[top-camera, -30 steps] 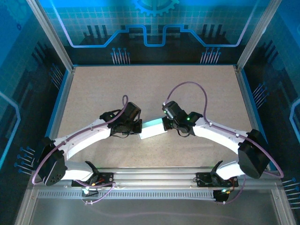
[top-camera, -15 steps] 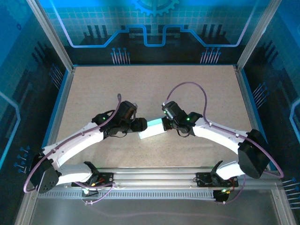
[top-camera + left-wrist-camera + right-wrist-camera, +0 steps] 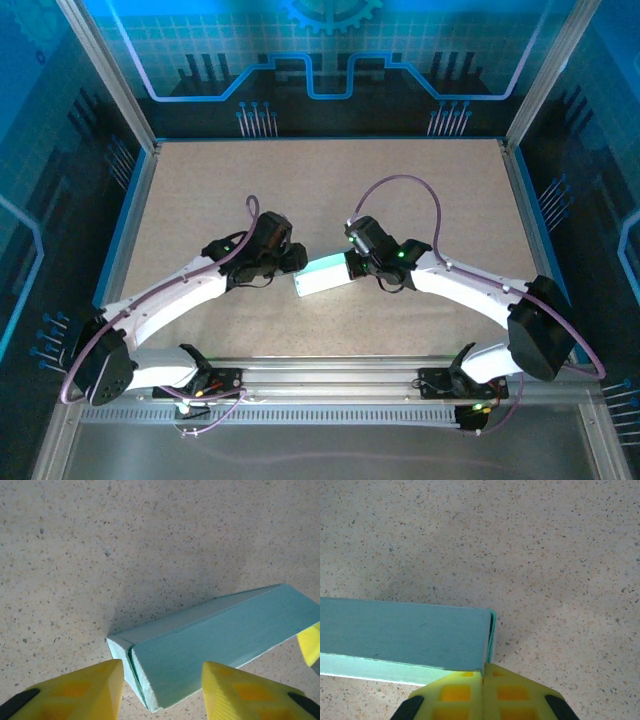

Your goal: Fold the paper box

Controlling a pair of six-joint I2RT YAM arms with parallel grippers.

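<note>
The paper box (image 3: pixel 322 278) lies in the middle of the worktop (image 3: pixel 200 190), between the two arms. Its long axis runs left to right, with the left end a little nearer and the right end a little farther. The left tool (image 3: pixel 297 258) hovers over the left end, its fingers apart and the end face between them. The right tool (image 3: pixel 352 266) has its fingers together at the right end's corner; I cannot tell whether a flap is nipped there. The left end looks like the left arm's job.
</note>
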